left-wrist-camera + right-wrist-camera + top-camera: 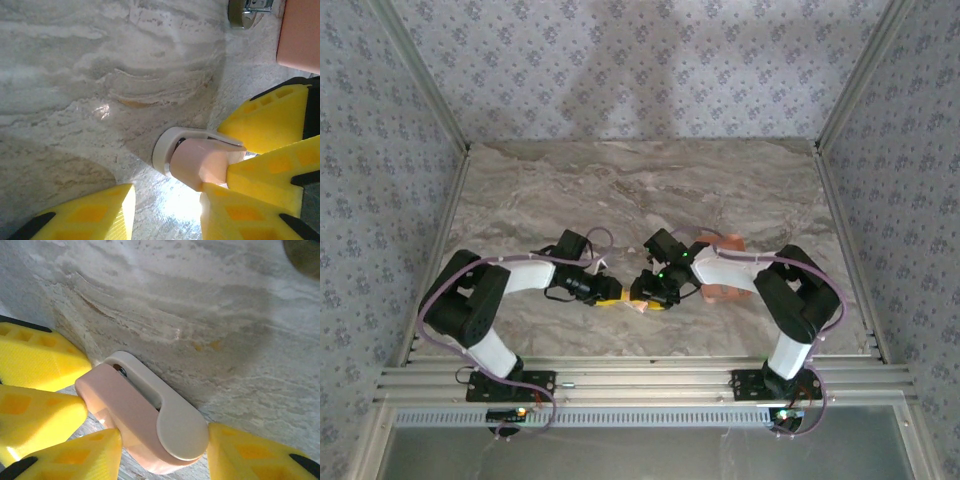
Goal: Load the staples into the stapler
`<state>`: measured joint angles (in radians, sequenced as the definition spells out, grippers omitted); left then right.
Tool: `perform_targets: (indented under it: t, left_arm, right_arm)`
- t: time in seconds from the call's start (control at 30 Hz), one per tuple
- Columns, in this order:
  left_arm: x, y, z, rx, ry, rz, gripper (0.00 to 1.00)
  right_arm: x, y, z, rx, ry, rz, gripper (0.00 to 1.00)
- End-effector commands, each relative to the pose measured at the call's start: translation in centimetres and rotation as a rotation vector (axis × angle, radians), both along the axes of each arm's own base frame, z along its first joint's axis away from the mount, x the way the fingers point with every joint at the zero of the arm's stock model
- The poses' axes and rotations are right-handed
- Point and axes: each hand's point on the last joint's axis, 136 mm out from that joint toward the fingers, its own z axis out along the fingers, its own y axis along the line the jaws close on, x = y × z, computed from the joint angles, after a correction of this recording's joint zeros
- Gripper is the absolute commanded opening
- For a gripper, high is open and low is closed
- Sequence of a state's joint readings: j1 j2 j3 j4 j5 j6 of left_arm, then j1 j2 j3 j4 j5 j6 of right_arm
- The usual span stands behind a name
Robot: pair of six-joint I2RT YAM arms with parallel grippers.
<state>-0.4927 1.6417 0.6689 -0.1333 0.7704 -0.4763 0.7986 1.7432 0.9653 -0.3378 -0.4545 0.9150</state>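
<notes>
The stapler (145, 425), a small pale pink body with a white base, lies low over the marble table (640, 190). My right gripper (160, 455) is shut on it, one finger on the pink side and one on the white end. In the left wrist view the stapler (197, 162) points its end towards my left gripper (167, 215), which is open. That gripper's right finger (240, 215) touches the pink end, while its left finger (100, 215) stands apart. In the top view both grippers (615, 293) (648, 292) meet over the stapler (639, 307) near the table's front middle. The staples are out of view.
A salmon-orange tray (300, 35) lies just right of the grippers, under the right arm (725, 293). A round metal object (245, 12) rests on the table beyond them. Metal frame rails (620, 380) run along the table's front edge.
</notes>
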Motion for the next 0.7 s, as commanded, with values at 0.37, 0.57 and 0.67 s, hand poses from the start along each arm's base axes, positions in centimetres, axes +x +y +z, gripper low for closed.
perform_targets:
  t: [0.37, 0.57, 0.67]
  left_arm:
    - [3.0, 1.9, 2.7, 0.119, -0.131, 0.114, 0.54]
    - [4.6, 3.3, 6.1, 0.090, -0.213, 0.214, 0.56]
    - [4.8, 4.7, 6.7, 0.104, -0.241, 0.267, 0.57]
  right_arm:
    - [0.7, -2.6, 2.7, -0.150, -0.166, 0.086, 0.58]
    - [0.8, -3.4, 5.0, -0.241, -0.242, 0.182, 0.61]
    - [1.0, -2.3, 5.8, -0.265, -0.279, 0.247, 0.61]
